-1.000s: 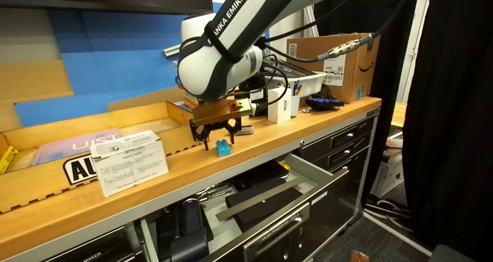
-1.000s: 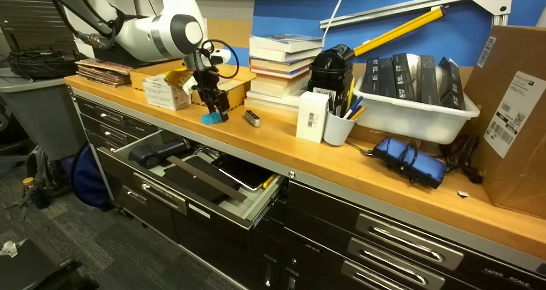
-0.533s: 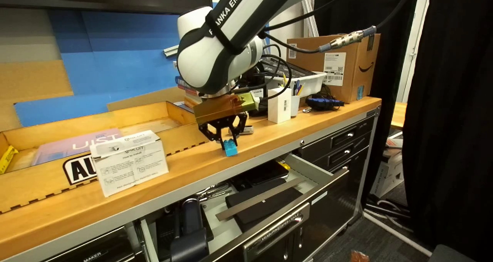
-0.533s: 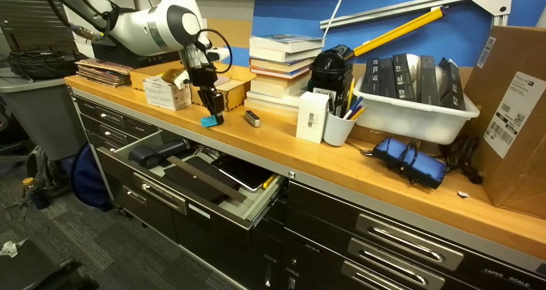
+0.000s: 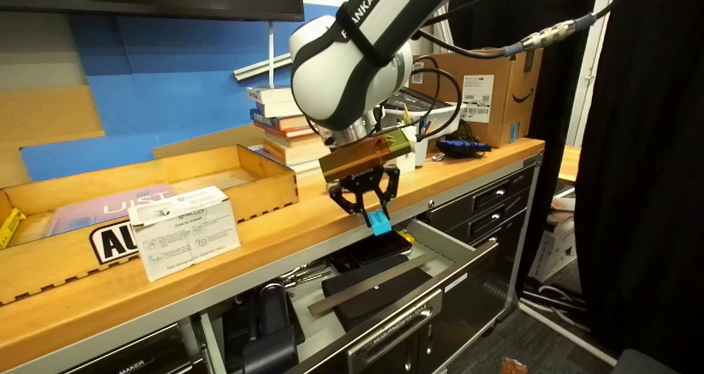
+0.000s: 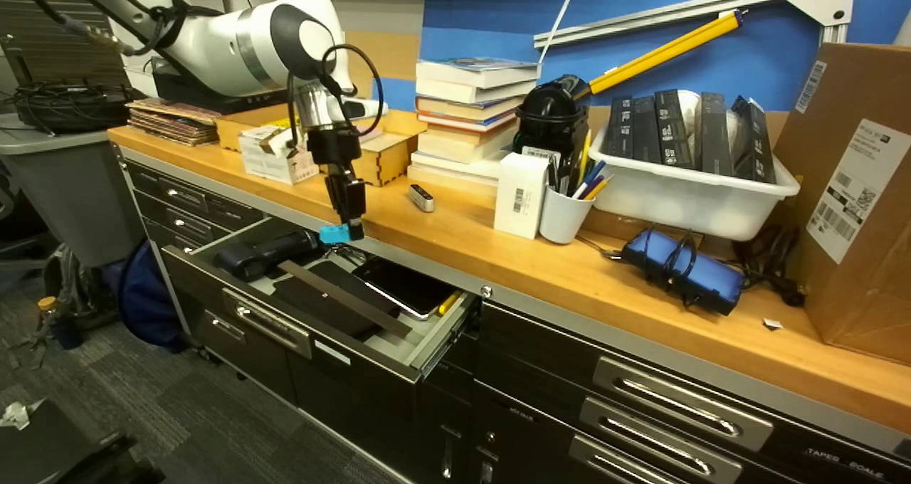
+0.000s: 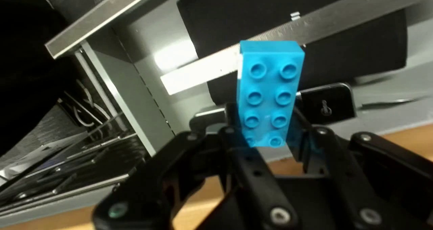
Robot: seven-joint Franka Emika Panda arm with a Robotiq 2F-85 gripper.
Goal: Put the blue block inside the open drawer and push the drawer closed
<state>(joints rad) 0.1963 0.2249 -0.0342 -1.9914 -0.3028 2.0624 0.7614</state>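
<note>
Pinching a bright cyan-blue studded plastic block [image 7: 269, 88], the black two-fingered gripper [image 5: 378, 219] has a finger against each long side, near one end; the other end juts past the tips, studs toward the wrist camera. Block is aloft, tilted in an exterior view, just beyond the front edge of a long pale-wood worktop [image 6: 455, 231], above the rear part of the wide, shallow metal drawer [image 5: 443, 238] with pale grey sides and black front. Drawer stands pulled out, its silver bar handle [image 6: 270, 326] outward. Contents: a thin, straight metal ruler [image 7: 209, 67] across a flat black rectangular item [image 7: 220, 20]; near these, a glossy black slab [image 6: 398, 285] with a pale edge; toward the other end, a dark navy tool [image 5: 269, 352] with a thick rounded head, kind unclear. On the worktop, apart from the gripper: a printed white cardboard box [image 5: 190, 236], a tall stack of books [image 6: 466, 124], a white cup [image 6: 562, 221] holding pens [image 6: 589, 179], and a small oblong grey-and-black thing [image 6: 420, 198].
</note>
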